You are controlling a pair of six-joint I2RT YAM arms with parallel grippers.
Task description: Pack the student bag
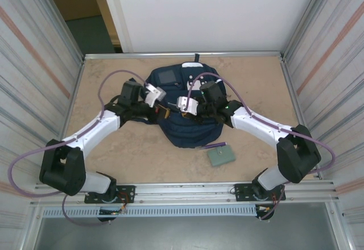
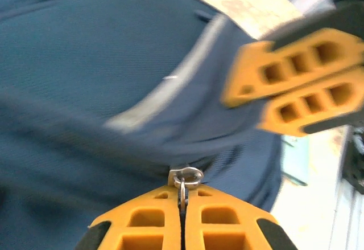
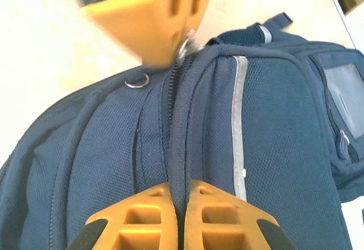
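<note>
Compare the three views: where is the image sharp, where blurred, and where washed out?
Top external: evenly lit and sharp, student bag clear. Left wrist: zipper pull crisp, bag fabric smeared, right gripper blurred. Right wrist: fabric weave sharp, table washed out, left gripper out of focus.

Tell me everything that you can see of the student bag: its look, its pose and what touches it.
The student bag is a navy-blue backpack of woven fabric with thin pale stripes. It lies flat at the middle of the table, its carry loop toward the far edge. The left gripper is shut on a metal zipper pull. The right gripper pinches a fabric ridge beside the zipper.
</note>
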